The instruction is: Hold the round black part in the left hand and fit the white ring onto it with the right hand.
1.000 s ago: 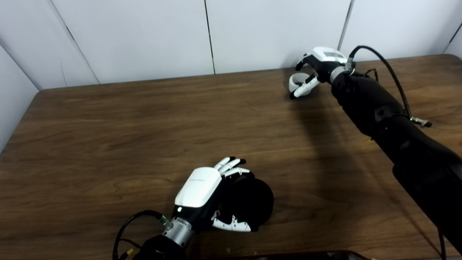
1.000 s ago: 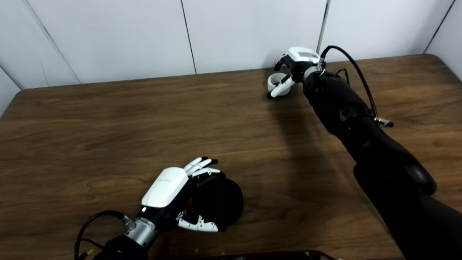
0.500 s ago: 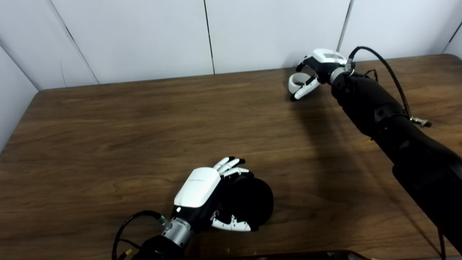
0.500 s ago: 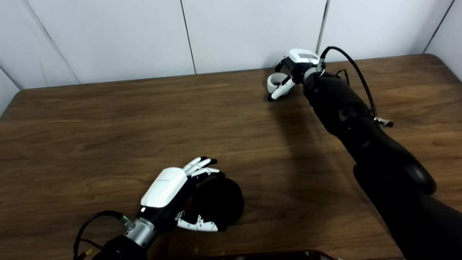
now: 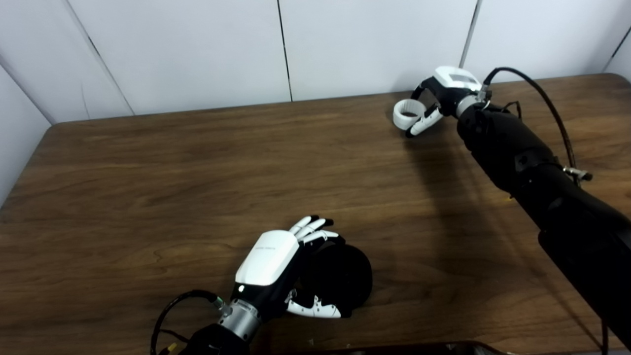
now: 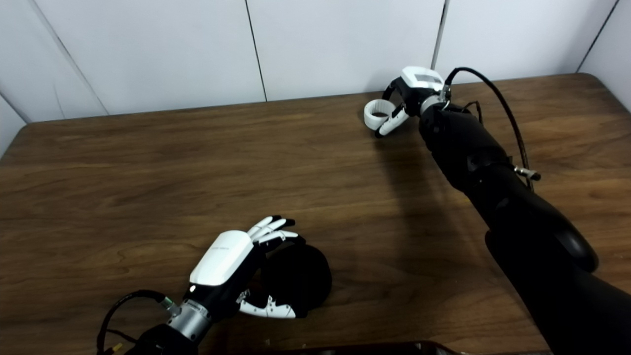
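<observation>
white ring (image 5: 407,109) between right hand's open fingers

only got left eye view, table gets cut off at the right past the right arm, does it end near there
observer: Yes. The right eye view shows the table's rounded far right corner, with a white wall panel just beyond it.
operator: my view crops the right arm low down too, where's the elbow
observer: In the right eye view the elbow shows as a rounded black bulge over the table's right side. From there the forearm runs up to the right hand, which is open around the white ring near the far edge.
</observation>
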Motion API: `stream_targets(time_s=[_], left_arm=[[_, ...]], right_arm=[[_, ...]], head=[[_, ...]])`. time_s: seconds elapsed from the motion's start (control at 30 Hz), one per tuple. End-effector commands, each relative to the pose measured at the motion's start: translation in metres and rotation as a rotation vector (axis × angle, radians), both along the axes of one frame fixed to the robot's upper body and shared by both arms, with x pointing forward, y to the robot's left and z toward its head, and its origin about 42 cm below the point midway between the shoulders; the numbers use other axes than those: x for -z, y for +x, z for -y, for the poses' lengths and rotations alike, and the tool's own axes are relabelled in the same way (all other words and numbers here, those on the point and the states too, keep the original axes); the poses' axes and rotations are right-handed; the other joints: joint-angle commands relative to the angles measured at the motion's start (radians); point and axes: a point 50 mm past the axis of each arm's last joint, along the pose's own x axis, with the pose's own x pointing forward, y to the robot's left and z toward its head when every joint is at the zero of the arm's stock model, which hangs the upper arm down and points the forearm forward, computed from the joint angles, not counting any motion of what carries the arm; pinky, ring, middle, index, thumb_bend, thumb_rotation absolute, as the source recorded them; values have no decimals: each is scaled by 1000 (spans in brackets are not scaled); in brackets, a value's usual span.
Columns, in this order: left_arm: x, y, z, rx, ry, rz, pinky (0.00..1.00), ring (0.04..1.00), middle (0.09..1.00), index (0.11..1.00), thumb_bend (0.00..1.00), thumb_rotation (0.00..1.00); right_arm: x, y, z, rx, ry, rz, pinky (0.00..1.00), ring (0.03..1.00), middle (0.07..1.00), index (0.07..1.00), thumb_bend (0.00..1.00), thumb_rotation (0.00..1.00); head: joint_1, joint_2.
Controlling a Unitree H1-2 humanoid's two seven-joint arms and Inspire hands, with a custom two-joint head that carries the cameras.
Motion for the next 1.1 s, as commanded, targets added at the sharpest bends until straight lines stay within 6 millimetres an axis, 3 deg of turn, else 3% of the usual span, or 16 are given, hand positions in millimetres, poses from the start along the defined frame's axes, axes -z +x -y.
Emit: stream_targets(time_s=[0.0,1.07], left_arm=[[18,-8,-11,-19,59,-115,764,956,919,737,883,354],[16,-5,-9,-9,48,-114,783,966,931,732,873,349]], right_arm=[[-39,11,1,-13,3,112,876,964,899,711,862,279],[-37,16,-16,-15,10,92,870,960,901,701,850,320]], head=[[-3,2],[-2,0]])
